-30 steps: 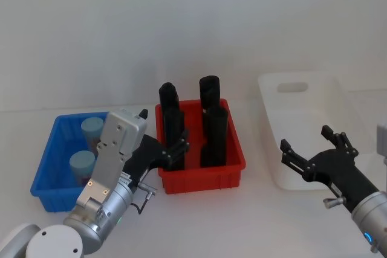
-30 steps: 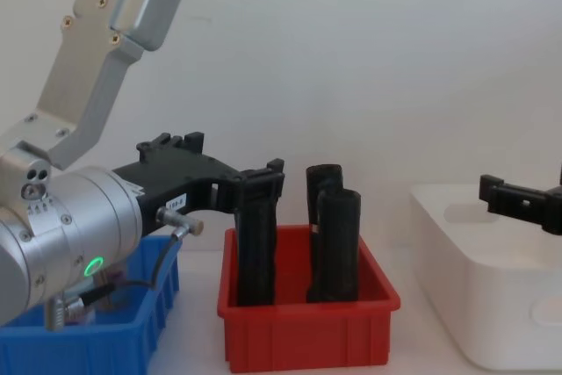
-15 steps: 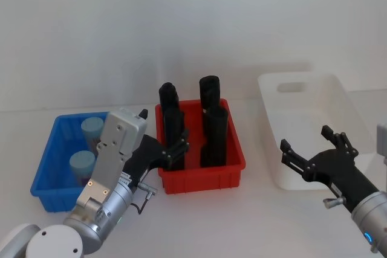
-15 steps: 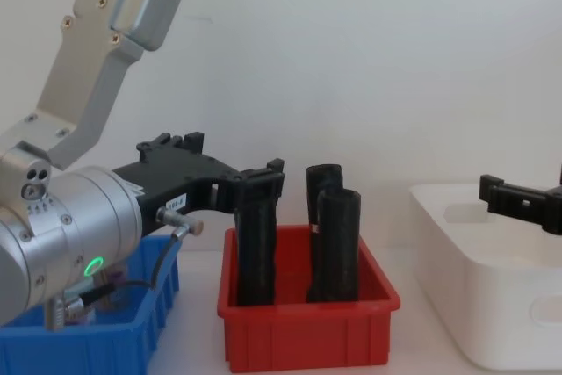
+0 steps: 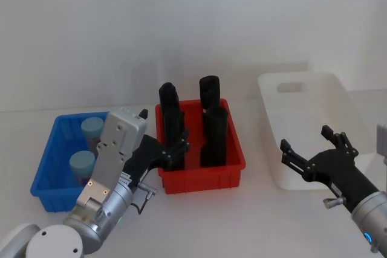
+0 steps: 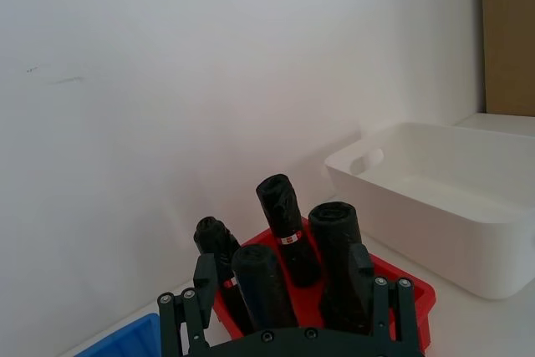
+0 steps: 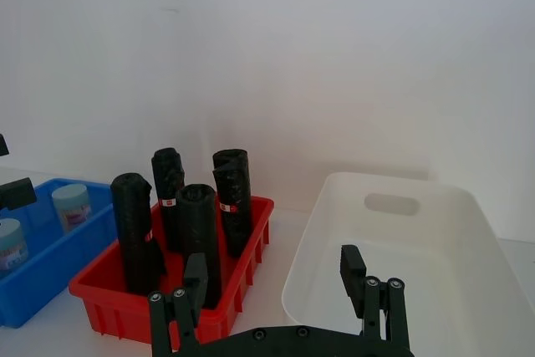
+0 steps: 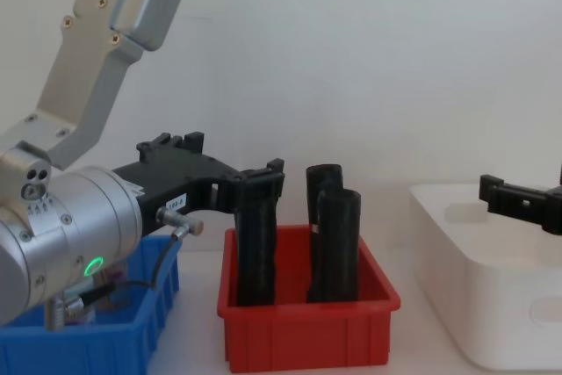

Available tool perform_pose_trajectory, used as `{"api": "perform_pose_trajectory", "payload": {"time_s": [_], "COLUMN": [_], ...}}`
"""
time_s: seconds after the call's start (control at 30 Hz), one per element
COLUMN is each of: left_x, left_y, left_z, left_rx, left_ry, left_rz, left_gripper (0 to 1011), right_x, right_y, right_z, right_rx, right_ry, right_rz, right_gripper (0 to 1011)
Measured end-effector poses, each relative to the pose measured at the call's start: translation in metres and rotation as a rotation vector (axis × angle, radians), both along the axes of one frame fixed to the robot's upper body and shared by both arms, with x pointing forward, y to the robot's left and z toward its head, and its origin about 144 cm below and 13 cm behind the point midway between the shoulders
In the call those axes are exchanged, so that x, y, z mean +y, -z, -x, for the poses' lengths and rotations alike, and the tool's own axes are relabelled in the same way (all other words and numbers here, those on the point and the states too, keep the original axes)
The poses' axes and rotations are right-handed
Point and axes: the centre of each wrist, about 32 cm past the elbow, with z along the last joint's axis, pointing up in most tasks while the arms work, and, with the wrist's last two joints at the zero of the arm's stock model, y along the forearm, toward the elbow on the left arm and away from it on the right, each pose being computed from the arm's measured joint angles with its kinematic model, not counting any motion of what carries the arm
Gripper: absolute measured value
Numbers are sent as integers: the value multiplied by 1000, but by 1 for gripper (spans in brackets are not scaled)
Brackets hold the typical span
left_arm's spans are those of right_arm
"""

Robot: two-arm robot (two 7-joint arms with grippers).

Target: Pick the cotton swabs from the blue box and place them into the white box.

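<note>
1. Cotton swabs (image 5: 81, 162): two small jars with pale blue round lids, standing in the blue box (image 5: 54, 200).
2. Four tall black rolls (image 5: 214, 131) stand in one red box (image 5: 199, 180).
3. One white box (image 5: 305, 116) sits on the right.
4. Two grippers: the left gripper (image 6: 282, 273) is by the red box and the right gripper (image 5: 305, 138) is by the white box. Both have fingers spread wide.

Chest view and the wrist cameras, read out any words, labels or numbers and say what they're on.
Nothing reads clearly.
Left gripper: small white sticker with dark characters, too blurred to read.
Black rolls: red-and-white bands, print too small.
Cotton swab jars: pinkish labels, blurred.
</note>
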Motion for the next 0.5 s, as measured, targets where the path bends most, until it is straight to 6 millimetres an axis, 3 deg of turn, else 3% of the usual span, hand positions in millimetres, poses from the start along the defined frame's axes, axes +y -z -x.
{"api": "perform_pose_trajectory", "payload": {"time_s": [0.5], "left_x": [8], "left_y": [-2], "left_z": [-9], "left_rx": [19], "left_ry": [-15], "left_rz": [27], "left_gripper": [1000], "right_x": [0], "right_y": [0], "right_z": [0], "right_rx": [0], "right_ry": [0], "right_rz": [0], "right_gripper": [1001]}}
